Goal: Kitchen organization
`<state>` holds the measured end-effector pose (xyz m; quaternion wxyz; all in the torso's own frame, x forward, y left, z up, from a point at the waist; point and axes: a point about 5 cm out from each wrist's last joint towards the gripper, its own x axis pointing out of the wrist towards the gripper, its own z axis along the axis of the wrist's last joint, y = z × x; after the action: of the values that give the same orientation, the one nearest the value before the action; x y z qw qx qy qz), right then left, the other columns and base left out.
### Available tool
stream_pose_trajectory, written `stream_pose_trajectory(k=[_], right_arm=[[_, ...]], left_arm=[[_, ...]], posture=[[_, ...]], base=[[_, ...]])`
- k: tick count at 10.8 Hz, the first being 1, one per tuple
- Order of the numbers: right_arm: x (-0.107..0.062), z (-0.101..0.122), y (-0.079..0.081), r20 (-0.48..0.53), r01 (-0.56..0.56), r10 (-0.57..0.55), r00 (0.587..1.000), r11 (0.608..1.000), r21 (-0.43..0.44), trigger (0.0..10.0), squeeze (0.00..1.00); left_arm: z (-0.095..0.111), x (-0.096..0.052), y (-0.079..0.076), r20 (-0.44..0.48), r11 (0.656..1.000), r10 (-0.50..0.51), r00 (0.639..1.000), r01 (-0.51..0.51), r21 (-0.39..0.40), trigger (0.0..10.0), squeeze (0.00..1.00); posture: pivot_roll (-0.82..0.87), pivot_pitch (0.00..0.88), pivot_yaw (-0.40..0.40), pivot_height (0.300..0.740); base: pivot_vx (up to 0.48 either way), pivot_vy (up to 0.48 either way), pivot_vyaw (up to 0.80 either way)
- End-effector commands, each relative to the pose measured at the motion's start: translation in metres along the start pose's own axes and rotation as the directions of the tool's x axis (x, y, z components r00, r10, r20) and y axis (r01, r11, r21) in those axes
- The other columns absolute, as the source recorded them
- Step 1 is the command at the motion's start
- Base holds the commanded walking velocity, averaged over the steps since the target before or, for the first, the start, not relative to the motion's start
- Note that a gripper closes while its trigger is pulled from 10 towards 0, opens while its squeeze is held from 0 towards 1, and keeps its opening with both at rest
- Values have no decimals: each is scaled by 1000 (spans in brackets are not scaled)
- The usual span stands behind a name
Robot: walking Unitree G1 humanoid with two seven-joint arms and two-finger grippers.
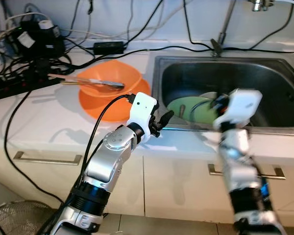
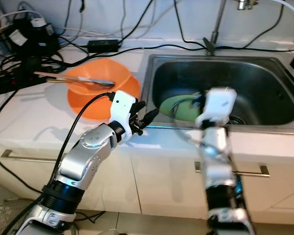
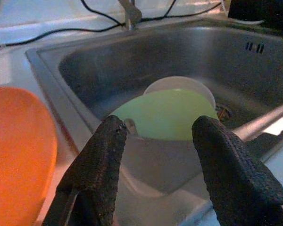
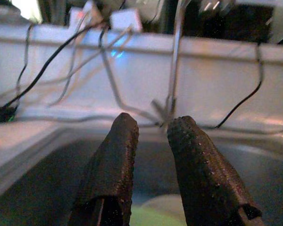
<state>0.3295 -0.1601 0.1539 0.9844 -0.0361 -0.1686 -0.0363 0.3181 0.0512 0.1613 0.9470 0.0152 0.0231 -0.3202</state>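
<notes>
A countertop (image 1: pixel 49 122) runs across the scene with a sink (image 1: pixel 279 93) set into its right part. In the sink a plate (image 1: pixel 188 110) leans toward the near wall, and a bowl (image 3: pixel 179 84) sits just behind it, near the drain. On the counter just left of the sink lies a bowl-shaped dish (image 1: pixel 112 81) with utensils (image 1: pixel 93 83) resting across it. Behind and to the left of it, cables and a power strip (image 1: pixel 19 83) crowd the back corner. The faucet (image 1: pixel 220 34) rises behind the sink. Below the counter are cabinet fronts with a handle (image 1: pixel 46 158) on the left and another (image 1: pixel 245 171) on the right.
</notes>
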Motion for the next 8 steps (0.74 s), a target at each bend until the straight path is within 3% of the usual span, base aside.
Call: stream_pose_trajectory(k=[1, 3, 8], right_arm=[[-2, -5, 4, -33, -4, 5, 999, 1000, 14, 10000, 0], [-2, -3, 27, -56, -36, 39, 998, 998, 56, 10000, 0], [-5, -6, 36, -78, -46, 53, 996, 995, 83, 10000, 0]], left_arm=[[-3, -1, 4, 2, 1000, 29, 1000, -29, 2, 10000, 0], [5, 4, 6, 49, 999, 52, 997, -53, 12, 10000, 0], [15, 3, 20, 128, 987, 155, 980, -159, 23, 10000, 0]], posture=[[40, 0, 69, 740], [52, 0, 63, 740], [62, 0, 53, 740]], base=[[0, 0, 0], [0, 0, 0], [0, 0, 0]])
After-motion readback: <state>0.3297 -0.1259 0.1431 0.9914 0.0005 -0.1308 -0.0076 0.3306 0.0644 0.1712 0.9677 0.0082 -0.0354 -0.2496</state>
